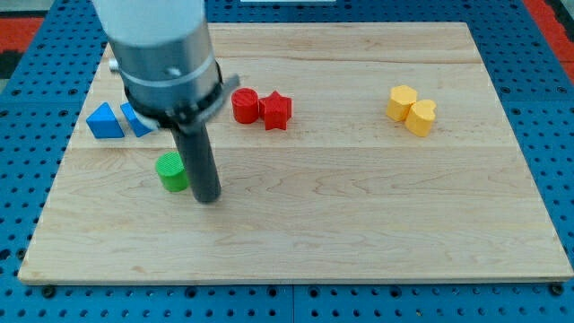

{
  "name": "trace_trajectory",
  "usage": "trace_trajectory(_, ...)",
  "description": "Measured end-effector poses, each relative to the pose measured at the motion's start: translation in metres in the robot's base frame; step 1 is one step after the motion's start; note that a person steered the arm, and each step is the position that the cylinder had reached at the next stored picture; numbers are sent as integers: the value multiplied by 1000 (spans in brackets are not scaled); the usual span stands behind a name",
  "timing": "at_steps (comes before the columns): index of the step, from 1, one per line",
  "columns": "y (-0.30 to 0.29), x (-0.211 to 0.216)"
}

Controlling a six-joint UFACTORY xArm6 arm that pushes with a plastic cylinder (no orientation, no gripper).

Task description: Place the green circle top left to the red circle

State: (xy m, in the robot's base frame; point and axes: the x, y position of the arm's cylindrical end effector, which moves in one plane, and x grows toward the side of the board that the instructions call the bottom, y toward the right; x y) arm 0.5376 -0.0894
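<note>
green circle (170,170) touching my tip (209,199), on its left | red circle (244,105) up-right | no gripper fitted

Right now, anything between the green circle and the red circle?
No block: camera view shows only my tool and bare board between green circle and red circle. My tip sits right beside the green one.

**Tip beside green circle, left half of board**

My tip (209,198) touches the green circle (170,171) on its right. The red circle (244,105) and red star (276,110) touch nearer the top edge; blue blocks (106,121) sit near the left edge, yellow blocks (412,109) toward the top right corner.
</note>
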Motion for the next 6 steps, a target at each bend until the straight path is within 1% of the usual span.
trace_trajectory(1, -60, 10)
trace_trajectory(2, -65, -17)
trace_trajectory(3, -24, -58)
trace_trajectory(6, -15, -226)
